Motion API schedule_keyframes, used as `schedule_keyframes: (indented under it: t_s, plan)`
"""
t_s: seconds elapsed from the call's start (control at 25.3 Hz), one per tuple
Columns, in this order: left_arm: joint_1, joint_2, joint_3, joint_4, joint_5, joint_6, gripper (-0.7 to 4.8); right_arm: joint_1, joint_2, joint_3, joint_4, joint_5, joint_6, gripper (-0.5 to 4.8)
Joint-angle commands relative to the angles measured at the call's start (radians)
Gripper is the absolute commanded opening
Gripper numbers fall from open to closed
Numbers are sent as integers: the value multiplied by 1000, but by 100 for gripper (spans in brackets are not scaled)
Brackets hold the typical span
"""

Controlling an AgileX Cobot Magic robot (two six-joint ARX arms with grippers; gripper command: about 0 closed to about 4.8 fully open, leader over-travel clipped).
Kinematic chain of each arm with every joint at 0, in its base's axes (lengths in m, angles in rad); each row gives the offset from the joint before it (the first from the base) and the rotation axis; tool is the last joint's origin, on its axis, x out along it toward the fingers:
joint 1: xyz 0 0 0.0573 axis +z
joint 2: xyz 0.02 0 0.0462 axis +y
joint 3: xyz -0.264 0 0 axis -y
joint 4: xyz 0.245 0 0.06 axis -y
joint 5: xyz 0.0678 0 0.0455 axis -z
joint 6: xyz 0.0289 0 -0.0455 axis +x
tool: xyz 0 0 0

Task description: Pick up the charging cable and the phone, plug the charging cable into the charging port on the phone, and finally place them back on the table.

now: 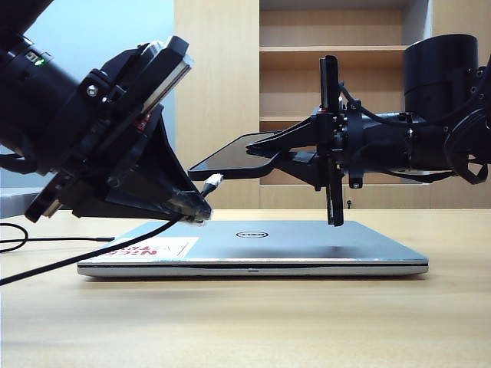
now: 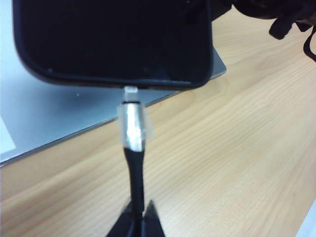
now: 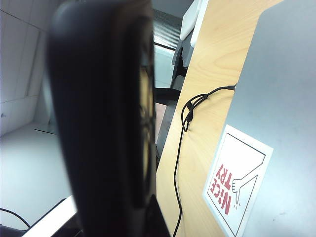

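While our left tool [image 2: 138,217] pinches the limp charging cable [image 2: 134,168] behind its plug, our right tool [image 1: 303,149] clamps the rigid, slippery phone [image 2: 113,39].

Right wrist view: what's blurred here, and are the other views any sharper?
Right wrist view: the phone is a dark blur, the laptop sticker sharp. Left wrist view: the plug is soft. Exterior view: the left gripper and the laptop are crisp.

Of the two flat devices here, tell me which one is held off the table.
The phone, slim and black, held in the air by the right gripper. The silver laptop lies closed on the table. The left gripper pinches the charging cable.
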Motion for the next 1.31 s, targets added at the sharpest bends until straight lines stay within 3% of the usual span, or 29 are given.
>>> schedule_keyframes:
  t_s: [0.04, 0.4, 0.63, 1.31]
  plan:
    - [1, -3, 5, 14, 0, 3, -8, 2, -8, 5, 45, -26, -31, -5]
    - [1, -3, 5, 13, 0, 3, -8, 13, -8, 5, 47, -31, -93, -5]
    - [1, -3, 5, 13, 0, 3, -8, 12, -8, 5, 46, -21, -10, -5]
    - [1, -3, 5, 13, 0, 3, -8, 11, -8, 5, 48, 26, 25, -5]
